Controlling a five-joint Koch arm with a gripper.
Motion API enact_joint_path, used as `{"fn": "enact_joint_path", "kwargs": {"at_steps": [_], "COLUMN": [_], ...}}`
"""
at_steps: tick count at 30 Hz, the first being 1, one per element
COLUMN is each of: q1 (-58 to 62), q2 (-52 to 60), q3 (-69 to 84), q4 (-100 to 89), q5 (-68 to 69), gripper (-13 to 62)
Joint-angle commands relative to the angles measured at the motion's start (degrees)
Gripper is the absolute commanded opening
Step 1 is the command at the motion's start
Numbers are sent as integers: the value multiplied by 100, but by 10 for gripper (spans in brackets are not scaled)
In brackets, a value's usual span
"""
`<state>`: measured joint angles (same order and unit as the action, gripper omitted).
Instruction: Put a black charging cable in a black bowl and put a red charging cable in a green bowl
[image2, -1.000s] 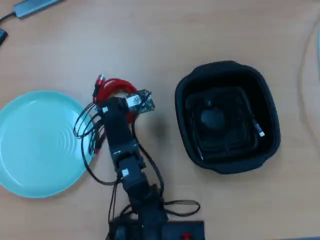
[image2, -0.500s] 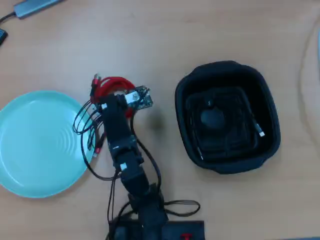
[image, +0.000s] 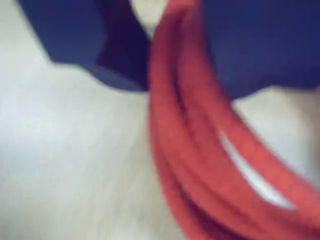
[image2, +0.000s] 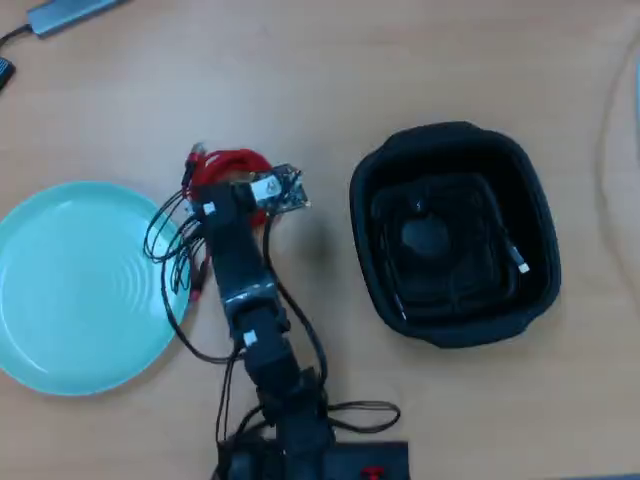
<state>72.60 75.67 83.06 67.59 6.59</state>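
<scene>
Red charging cable (image: 200, 165) strands run between my gripper (image: 165, 30) jaws, apparently clamped, near the table's middle beside the green bowl (image2: 60, 290); next I must carry it leftward over that dish.

Wrist view blurred; arm hides part of red charging cable (image2: 228, 166); grip closed.

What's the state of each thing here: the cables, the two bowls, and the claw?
Red cable: coiled, on the table beside the green bowl, strands between the claw's jaws in the wrist view.
Black cable: coiled inside the black bowl.
Black bowl: upright, holding the black cable.
Green bowl: upright, empty.
Claw: over the red cable; it has closed on it.
</scene>
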Motion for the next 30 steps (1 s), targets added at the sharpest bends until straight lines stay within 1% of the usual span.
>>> {"fn": "enact_joint_path", "kwargs": {"at_steps": [1, 8, 12, 15, 22, 30], "q1": [97, 369, 334, 255, -457, -1898], "q2": [1011, 2338, 2698, 2742, 2936, 3146], "q3": [-817, -782, -765, -773, -765, -580], "q4": [-202, -220, -220, -299, -519, -545], "q5": [-26, -176, -167, -176, -290, -299], "gripper": [-76, -76, -76, -76, -76, -76]}}
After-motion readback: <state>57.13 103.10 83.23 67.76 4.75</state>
